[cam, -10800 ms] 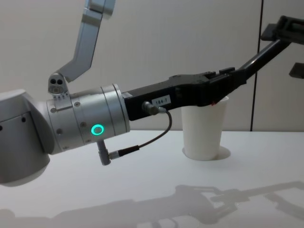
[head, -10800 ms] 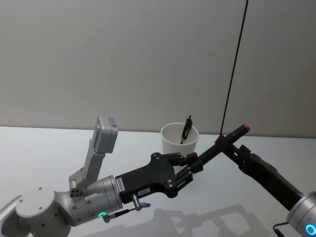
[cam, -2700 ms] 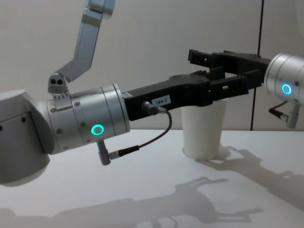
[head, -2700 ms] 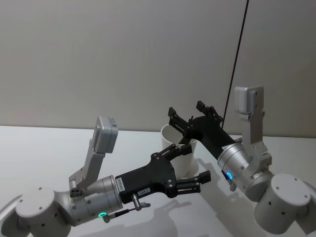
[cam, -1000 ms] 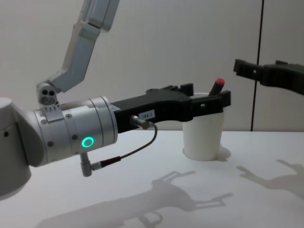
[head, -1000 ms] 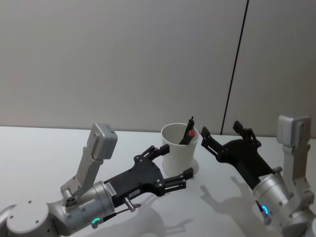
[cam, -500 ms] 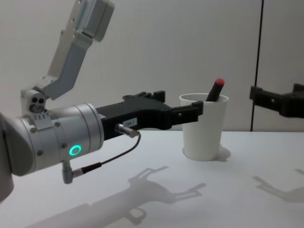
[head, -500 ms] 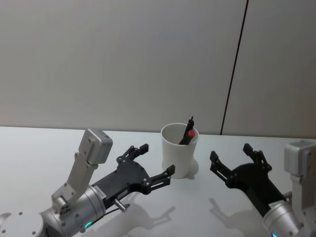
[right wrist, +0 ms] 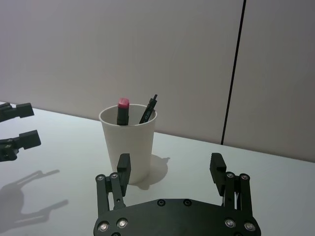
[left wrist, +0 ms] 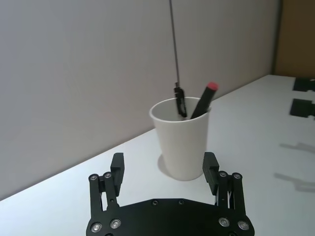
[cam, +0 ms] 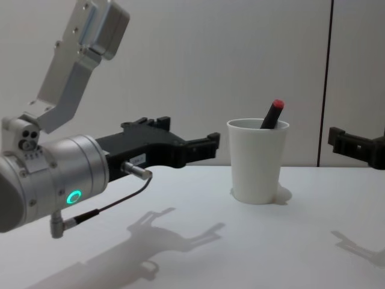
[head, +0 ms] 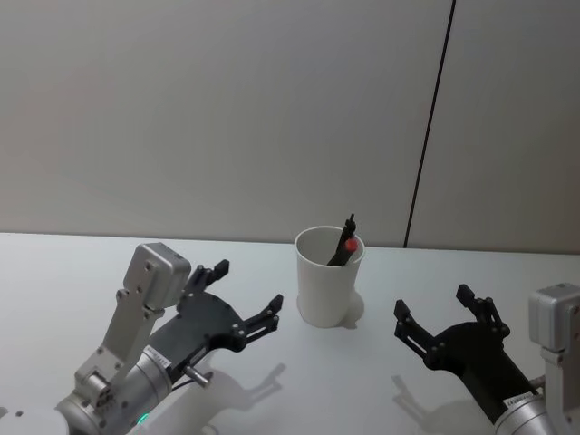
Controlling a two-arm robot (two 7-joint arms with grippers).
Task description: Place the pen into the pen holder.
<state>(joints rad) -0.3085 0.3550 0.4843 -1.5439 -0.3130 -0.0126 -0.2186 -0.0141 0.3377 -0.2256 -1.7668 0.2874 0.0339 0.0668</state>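
Observation:
The pen holder [head: 326, 292] is a white paper cup standing upright at the middle of the white table. The pen [head: 345, 248], black with a red end, leans inside it next to a second black pen [left wrist: 180, 101]; its red end sticks out above the rim [cam: 275, 108]. My left gripper [head: 246, 290] is open and empty, left of the cup and clear of it. My right gripper [head: 435, 304] is open and empty too, right of the cup and nearer to me. In the wrist views, each gripper [left wrist: 164, 160] [right wrist: 170, 160] faces the cup [right wrist: 129, 147] from a distance.
The white table [head: 381, 399] lies bare around the cup. A grey wall with a dark vertical seam [head: 428, 127] stands behind it. The left arm's silver body [cam: 54, 180] fills the near left of the chest view.
Both grippers have drawn back from the cup toward me, each open. The red-ended pen, once held by the right gripper, stays in the cup.

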